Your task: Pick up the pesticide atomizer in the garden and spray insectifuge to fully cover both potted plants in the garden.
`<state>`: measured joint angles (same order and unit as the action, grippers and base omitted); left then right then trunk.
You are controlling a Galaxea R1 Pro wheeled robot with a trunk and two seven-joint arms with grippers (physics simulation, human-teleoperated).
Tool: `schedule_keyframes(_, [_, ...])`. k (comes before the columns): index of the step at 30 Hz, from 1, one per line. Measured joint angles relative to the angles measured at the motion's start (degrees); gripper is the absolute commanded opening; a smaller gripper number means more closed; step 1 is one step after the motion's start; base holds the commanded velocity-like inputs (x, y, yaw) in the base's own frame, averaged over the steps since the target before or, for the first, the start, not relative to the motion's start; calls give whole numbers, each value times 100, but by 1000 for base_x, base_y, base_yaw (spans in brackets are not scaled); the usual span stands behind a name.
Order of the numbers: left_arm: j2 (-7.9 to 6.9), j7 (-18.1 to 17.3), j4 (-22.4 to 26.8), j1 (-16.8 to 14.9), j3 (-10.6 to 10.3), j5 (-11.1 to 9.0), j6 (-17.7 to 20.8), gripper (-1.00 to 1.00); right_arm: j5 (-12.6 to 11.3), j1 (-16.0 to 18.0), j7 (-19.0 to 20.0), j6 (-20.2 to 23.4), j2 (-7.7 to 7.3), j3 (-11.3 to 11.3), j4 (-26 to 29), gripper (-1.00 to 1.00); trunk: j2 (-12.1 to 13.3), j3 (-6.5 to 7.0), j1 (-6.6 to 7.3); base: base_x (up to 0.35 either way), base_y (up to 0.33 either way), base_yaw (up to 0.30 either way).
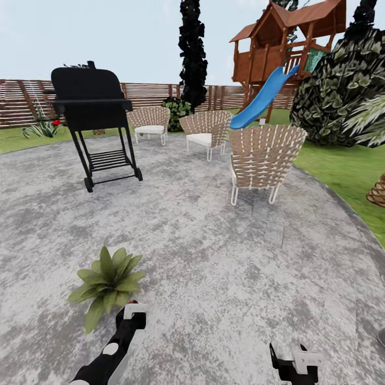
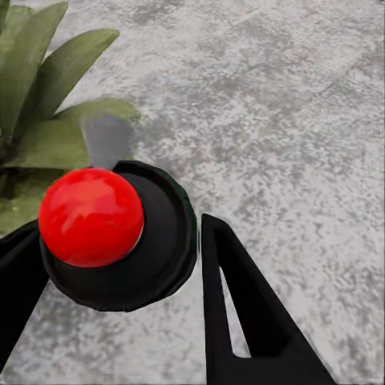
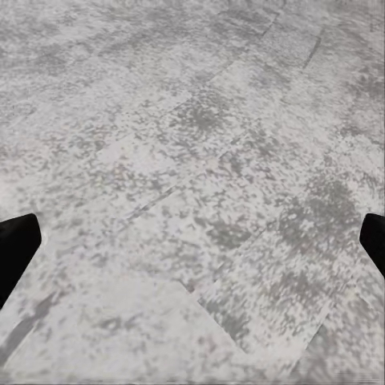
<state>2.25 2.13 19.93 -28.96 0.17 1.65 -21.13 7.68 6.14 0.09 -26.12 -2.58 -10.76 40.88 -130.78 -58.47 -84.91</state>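
One potted plant (image 1: 107, 283), a low rosette of broad pointed green leaves, stands on the grey paved circle (image 1: 224, 256) at the lower left. My left gripper (image 1: 131, 316) hovers just beside its near right edge, shut on the pesticide atomizer (image 2: 120, 241). The left wrist view looks onto the atomizer's dark round body and red tip (image 2: 91, 216), with the plant's leaves (image 2: 48, 88) close behind. I see no whitish specks on the leaves. My right gripper (image 1: 295, 363) hangs open over bare paving at the lower right, its fingertips (image 3: 16, 249) wide apart.
A black grill (image 1: 93, 115) stands at the back left. Three wicker chairs (image 1: 264, 160) sit behind mid-circle. A wooden playhouse with a blue slide (image 1: 262, 99), a slatted fence (image 1: 21, 101), a big leafy shrub (image 1: 342, 85) and lawn (image 1: 342, 171) ring the paving.
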Motion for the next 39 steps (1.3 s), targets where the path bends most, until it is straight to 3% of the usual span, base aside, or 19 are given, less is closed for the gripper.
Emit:
schedule_keyframes(8, [-1, 0, 1, 0, 0, 0, 6, -100, 0, 1, 1, -1, 0, 1, -2, 100, 0, 0, 1, -275, 198, 277])
schedule_keyframes(16, [-3, 4, 0, 0, 0, 0, 10, -100, 0, 0, 2, -1, 0, 1, -2, 100, 0, 0, 3, -52, 249, 277])
schedule_keyframes(31, [-6, 0, -3, -2, 0, 0, 13, -100, 0, -2, 7, 1, 0, -1, 7, 100, 0, 0, 4, -1, 14, 69])
schedule_keyframes(39, [-9, -2, 14, 0, 0, 0, 7, -100, 0, 0, 7, 0, 0, 0, 2, 100, 0, 0, 4, 0, 0, 230])
